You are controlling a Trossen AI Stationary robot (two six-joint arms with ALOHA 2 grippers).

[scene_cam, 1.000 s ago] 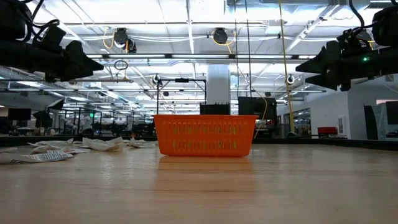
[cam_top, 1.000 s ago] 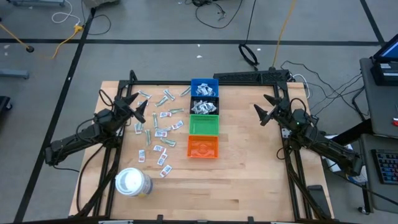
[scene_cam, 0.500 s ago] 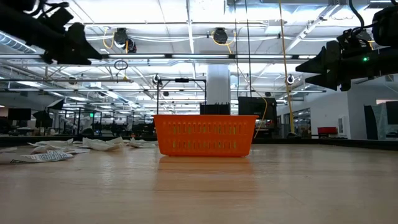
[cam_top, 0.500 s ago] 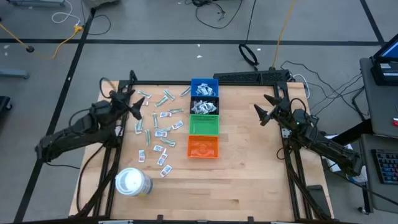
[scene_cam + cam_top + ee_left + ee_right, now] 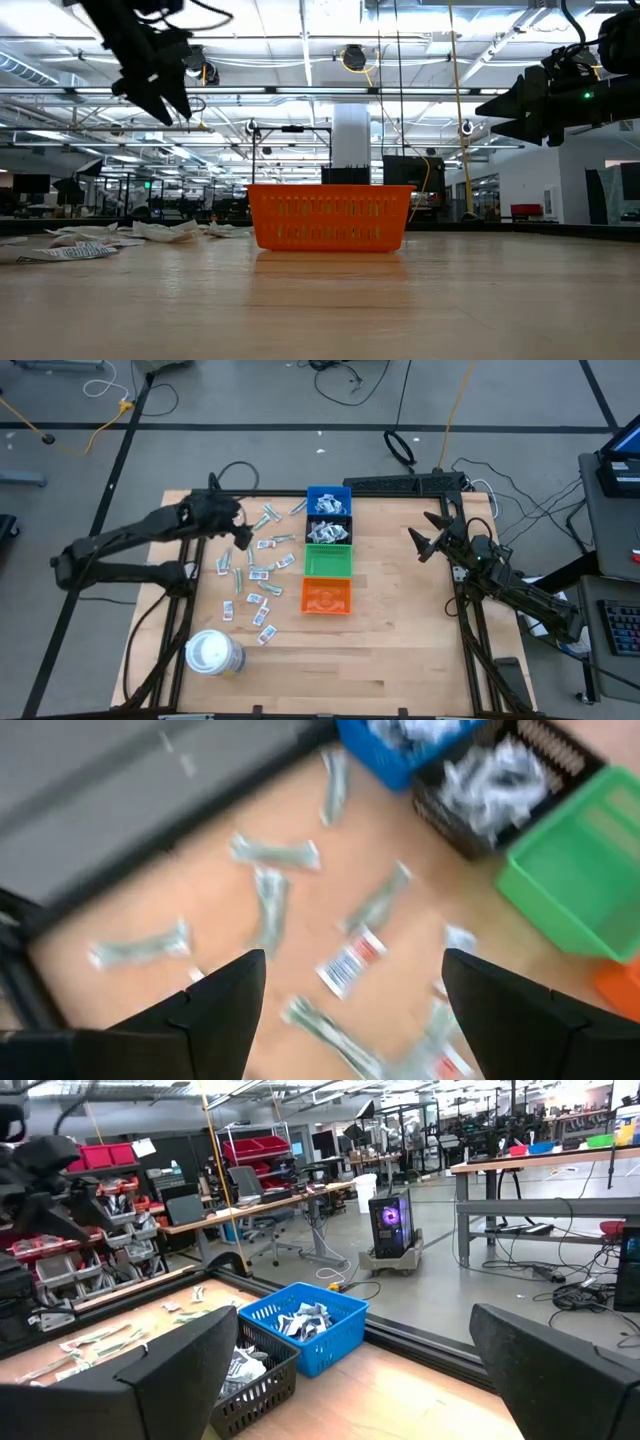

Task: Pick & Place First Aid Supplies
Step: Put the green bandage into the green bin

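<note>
While the little packets [image 5: 255,570] lie spread on the desk [image 5: 400,630] beside the bins, the left pincer [image 5: 240,535] hangs over them, spread wide and empty. It should drop straight onto one packet. The right pincer [image 5: 420,543] waits wide apart, far off.

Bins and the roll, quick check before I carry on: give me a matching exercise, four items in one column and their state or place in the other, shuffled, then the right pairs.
Items:
1. blue bin
2. green bin
3. orange bin
4. white roll

State or place:
A. nearest bin in the row, no packets in it
B. near-left part of the table, away from the bins
C. far end of the row, holds packets
D. between the black bin and the orange one, no packets in it

Pairs: 1-C, 2-D, 3-A, 4-B
</note>
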